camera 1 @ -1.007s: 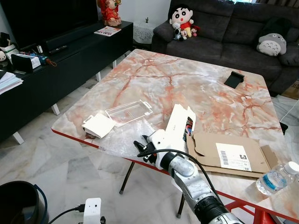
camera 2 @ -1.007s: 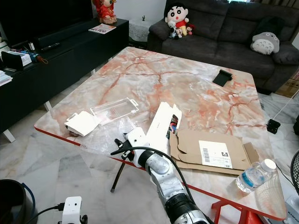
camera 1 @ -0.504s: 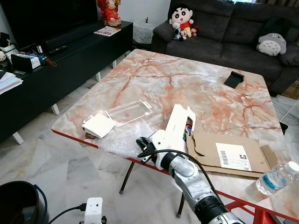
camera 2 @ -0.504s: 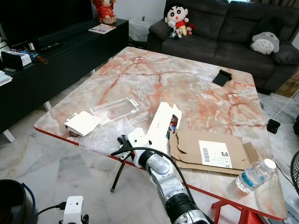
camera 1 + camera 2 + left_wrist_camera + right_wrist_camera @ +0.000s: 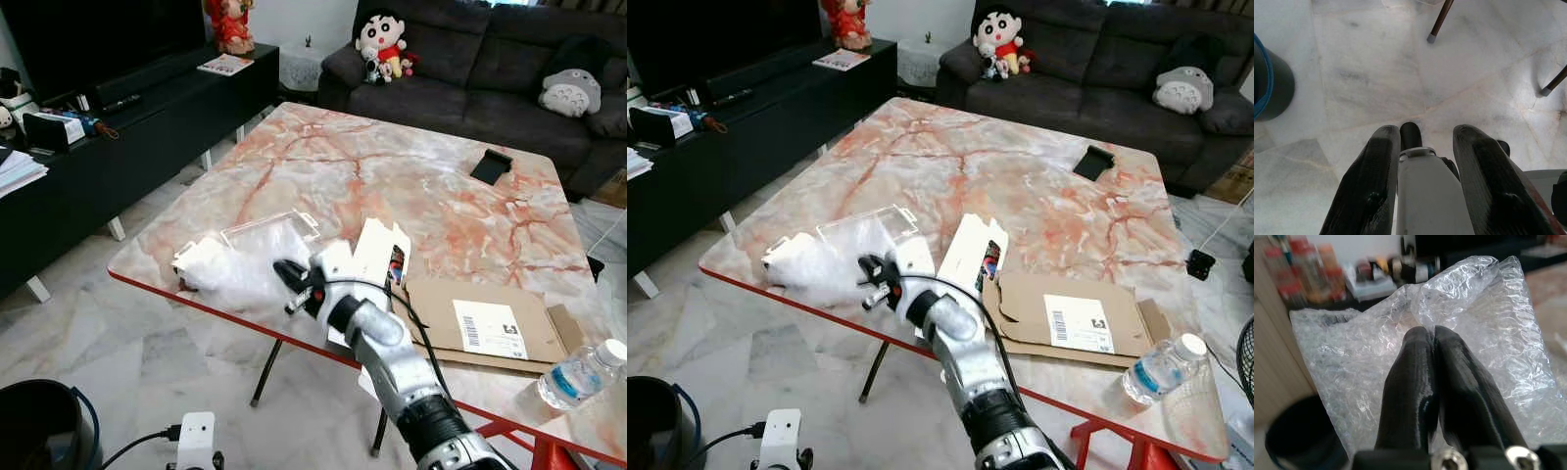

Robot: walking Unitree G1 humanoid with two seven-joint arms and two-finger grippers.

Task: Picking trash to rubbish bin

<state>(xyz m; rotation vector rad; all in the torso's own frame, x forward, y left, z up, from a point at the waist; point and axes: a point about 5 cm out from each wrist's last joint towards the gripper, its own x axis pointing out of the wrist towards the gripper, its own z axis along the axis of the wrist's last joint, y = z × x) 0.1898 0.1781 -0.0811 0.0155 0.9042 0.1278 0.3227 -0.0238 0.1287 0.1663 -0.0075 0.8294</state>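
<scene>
A crumpled sheet of clear bubble wrap (image 5: 240, 272) hangs lifted just above the front left part of the marble table (image 5: 392, 166). My right gripper (image 5: 286, 274) is shut on its edge, and the pinched fingertips (image 5: 1431, 335) press together in the right wrist view with the bubble wrap (image 5: 1352, 357) spread beyond them. The black rubbish bin (image 5: 39, 426) with a blue rim stands on the floor at the lower left, and its side also appears as the bin (image 5: 1268, 83) in the left wrist view. My left gripper (image 5: 1422, 147) hangs low over the floor, fingers apart.
On the table lie a white paper packet (image 5: 196, 259), a clear plastic tray (image 5: 279, 223), a white printed box (image 5: 377, 253), flattened cardboard (image 5: 470, 318), a water bottle (image 5: 578, 372) and a black stand (image 5: 490, 164). A TV console (image 5: 118, 127) runs along the left, a sofa (image 5: 470, 59) behind.
My right gripper has risen from the table's front edge and moved left, pulling the bubble wrap up off the tabletop. The left arm has not moved.
</scene>
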